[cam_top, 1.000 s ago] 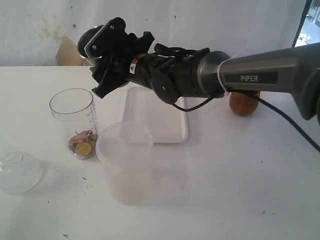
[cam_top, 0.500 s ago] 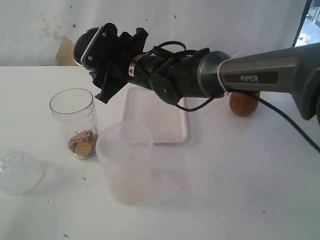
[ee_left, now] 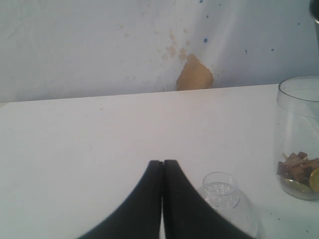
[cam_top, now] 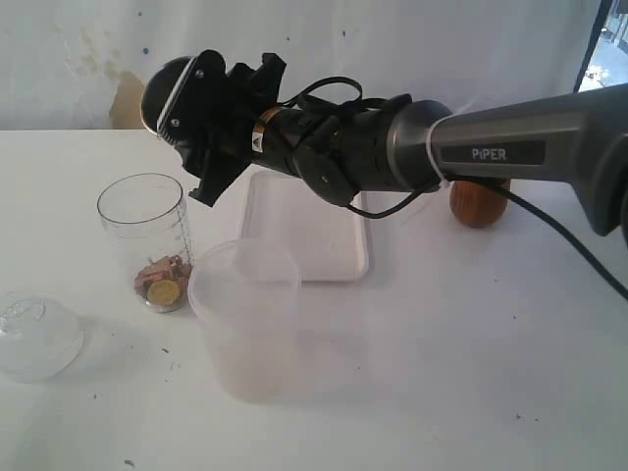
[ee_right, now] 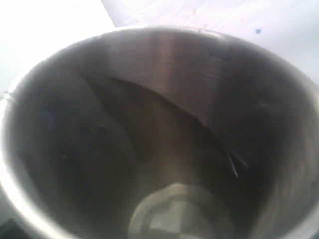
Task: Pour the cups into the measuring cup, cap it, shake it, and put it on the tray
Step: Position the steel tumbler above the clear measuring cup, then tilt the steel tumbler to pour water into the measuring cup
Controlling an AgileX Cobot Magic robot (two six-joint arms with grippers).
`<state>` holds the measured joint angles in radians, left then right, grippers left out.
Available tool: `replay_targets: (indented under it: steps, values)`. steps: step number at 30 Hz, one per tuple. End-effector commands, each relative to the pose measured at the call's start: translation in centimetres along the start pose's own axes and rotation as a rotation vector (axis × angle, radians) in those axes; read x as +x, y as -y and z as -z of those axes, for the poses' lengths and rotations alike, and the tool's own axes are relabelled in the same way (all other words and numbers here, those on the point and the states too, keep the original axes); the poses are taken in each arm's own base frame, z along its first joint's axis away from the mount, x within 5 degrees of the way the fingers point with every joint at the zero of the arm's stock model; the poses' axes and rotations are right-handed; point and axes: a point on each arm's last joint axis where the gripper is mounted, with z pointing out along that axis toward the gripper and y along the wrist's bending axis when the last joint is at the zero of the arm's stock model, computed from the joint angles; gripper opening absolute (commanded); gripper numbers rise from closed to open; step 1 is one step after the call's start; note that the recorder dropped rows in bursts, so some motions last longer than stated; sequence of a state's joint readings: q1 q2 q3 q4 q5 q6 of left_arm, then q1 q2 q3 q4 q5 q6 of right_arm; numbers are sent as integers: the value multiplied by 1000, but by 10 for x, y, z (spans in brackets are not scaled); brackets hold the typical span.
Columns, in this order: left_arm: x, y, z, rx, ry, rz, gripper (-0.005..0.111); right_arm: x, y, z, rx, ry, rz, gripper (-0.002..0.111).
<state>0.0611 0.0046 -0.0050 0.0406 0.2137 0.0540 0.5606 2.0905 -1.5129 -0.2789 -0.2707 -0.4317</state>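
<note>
Right gripper (cam_top: pixel 196 132) jaws stand wide, clamped on the steel tumbler (cam_top: pixel 160 90), which is held tilted in the air above and beyond the measuring cup (cam_top: pixel 144 240). Left gripper (ee_left: pixel 162 167) jaws are together, empty. Tumbler: brushed metal, tapered, interior looks empty. Likely light, rigid, slick; grip mid-wall.

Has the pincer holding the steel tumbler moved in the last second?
Yes. The right pincer with the tapered stainless-steel tumbler has shifted slightly left and rolled, hiding more of the brown wall patch.
</note>
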Motion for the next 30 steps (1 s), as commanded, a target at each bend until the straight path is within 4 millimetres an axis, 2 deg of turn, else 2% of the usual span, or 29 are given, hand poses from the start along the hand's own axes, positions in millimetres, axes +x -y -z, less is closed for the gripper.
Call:
replay_targets:
  steps: [1,17,30]
  values:
    - [0,0,0,5,11,7,1,-16,13,6,52,85,53,0]
    - [0,0,0,5,11,7,1,-16,12,6,53,82,111,0]
    - [0,0,0,5,11,7,1,-22,5,5,44,90,245,0]
